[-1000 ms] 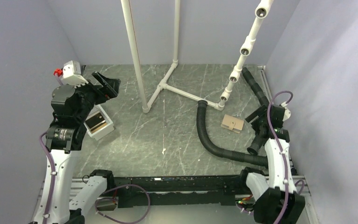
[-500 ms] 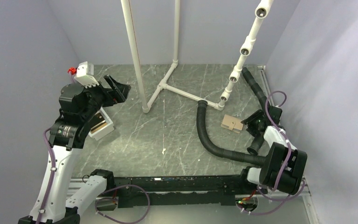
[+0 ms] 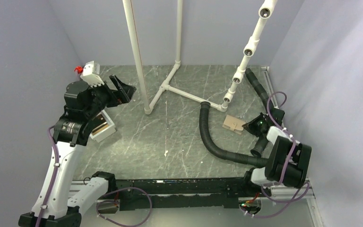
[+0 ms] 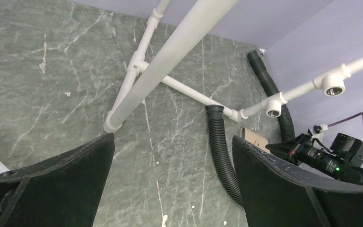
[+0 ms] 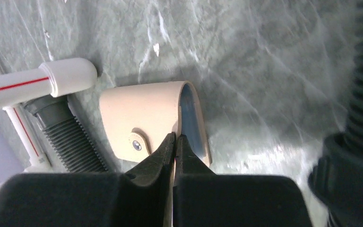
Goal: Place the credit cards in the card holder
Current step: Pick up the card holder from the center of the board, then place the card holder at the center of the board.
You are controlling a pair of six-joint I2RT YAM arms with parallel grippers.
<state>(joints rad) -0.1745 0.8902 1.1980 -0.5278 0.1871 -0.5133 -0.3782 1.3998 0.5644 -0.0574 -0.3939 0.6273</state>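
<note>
Left edge of desk, roughly mid-depth: white rectangular plastic tray (image 3: pixel 106 135) holds the dark, gold-glossed thin plastic credit cards (image 3: pixel 99 124). How many cards cannot be told from above. None is in a gripper or in the holder.

Left gripper (image 3: pixel 122 89) hangs in the air above and just beyond the tray, towards the far-left corner. Its black padded fingers (image 4: pixel 66 175) are spread wide with nothing between them. Its wrist view looks across the desk at the right arm, not down at the cards. Judgement: this arm is waiting until the holder is ready.

Centre of desk: white plastic pipe frame (image 3: pixel 170 87) stands on the grey marbled desk (image 3: pixel 170 137). A black corrugated hose (image 3: pixel 208 137) curves from mid-desk to the near-right corner. Neither is part of the task, but the hose lies between the tray and the holder.

Right edge, mid-depth: small flat tan folding card holder (image 5: pixel 142 116) lies on the desk just beside the hose. Right gripper (image 5: pixel 174 138) has its tips pressed together on the edge of the tan upper leaf, beside the snap tab (image 5: pixel 136 143). The leaf is lifted, so the shiny blue-grey pocket (image 5: pixel 189 118) shows underneath.

Judgement: the pinch serves to hold the mouth open and the wallet steady for insertion. The pickup of the first card is not yet done.
</note>
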